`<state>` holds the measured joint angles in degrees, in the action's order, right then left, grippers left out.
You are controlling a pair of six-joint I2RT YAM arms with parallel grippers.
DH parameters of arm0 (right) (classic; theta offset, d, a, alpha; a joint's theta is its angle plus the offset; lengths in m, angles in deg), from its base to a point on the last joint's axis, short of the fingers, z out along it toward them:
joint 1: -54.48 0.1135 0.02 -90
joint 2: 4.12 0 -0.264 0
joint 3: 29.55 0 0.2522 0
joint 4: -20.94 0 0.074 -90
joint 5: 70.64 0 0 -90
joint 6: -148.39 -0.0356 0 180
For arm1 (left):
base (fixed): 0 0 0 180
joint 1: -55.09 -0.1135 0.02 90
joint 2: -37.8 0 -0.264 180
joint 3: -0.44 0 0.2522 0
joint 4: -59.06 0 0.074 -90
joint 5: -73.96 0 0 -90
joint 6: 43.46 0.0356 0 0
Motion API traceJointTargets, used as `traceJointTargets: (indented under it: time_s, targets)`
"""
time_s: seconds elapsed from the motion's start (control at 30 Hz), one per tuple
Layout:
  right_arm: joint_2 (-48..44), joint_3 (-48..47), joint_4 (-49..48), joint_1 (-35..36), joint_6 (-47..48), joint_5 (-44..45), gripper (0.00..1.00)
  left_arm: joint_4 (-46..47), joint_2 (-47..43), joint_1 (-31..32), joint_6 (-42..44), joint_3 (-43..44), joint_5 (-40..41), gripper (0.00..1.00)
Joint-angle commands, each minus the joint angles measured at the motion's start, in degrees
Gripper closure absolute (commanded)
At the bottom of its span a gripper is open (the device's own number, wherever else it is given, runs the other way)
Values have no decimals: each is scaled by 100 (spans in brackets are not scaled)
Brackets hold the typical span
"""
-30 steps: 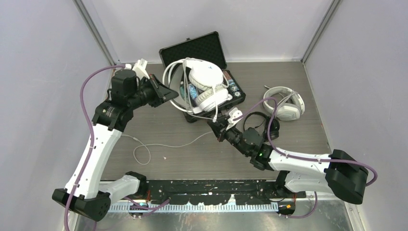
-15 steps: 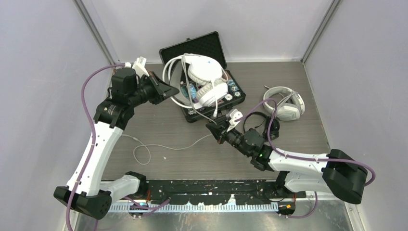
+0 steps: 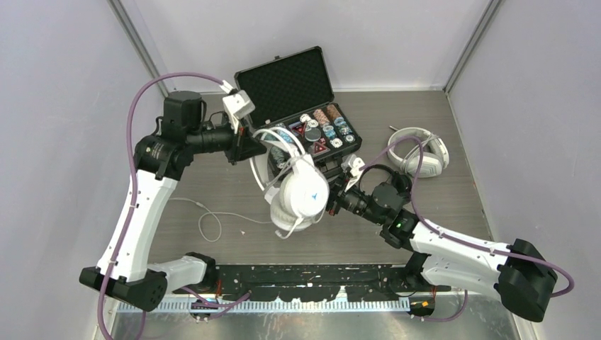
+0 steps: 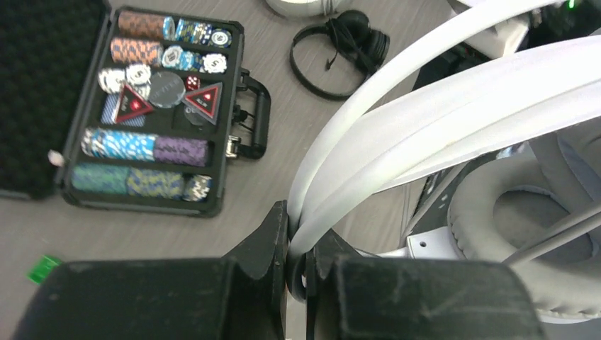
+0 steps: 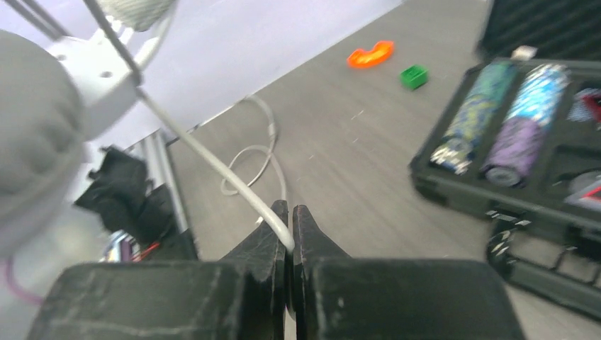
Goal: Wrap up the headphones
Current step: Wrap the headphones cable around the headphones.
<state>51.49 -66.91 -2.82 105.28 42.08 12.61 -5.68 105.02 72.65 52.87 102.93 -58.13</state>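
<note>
Left gripper (image 4: 296, 263), over the table's (image 3: 468, 113) left-centre: jaws pressed onto the broad white headband (image 4: 439, 92) of the white round-cup headphones (image 3: 298, 195). The set hangs from this grip above the table's near-centre. Its padded grey-white cups are stacked close together, and thin white wire runs around the cups. On the table's near-left part lies a loose cable (image 3: 200, 225) in a loop.

Right gripper (image 5: 289, 237), just right of the cups: jaws pinched on the headphones' thin white cord (image 5: 212, 166), which runs taut up to a cup.

Case (image 3: 287, 74), black, at the far edge's centre: the lid is up, and the tray holds rows of poker chips (image 3: 322, 127) and two triangular markers.

Black on-ear headphones (image 4: 319, 64) lie flat right of the case, partly under the right arm. The white-grey over-ear headphones (image 3: 425, 152) lie near the right edge.

Bare surface shows along the near-left and near the far-right corner.
</note>
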Motion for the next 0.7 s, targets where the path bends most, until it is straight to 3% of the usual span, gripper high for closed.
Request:
traceJointTargets:
  time_s: [0.0, 0.17, 0.4, 0.67]
  targets:
    - [-191, -409, 1264, -231, -775, -791, 100, -1151, 50, 19, 2972, 175, -542, 100]
    - [-214, -821, 2372, -290, -1176, -1353, 100, -1221, 237, 38, 4142, 5, 58, 100]
    - [-249, -1620, 4055, -737, -1574, -2060, 100, -831, 171, 156, 4984, -416, 737, 100]
    - [351, -1768, 3401, -1304, -2501, -4123, 93, -812, 406, 271, 5325, -336, 813, 100]
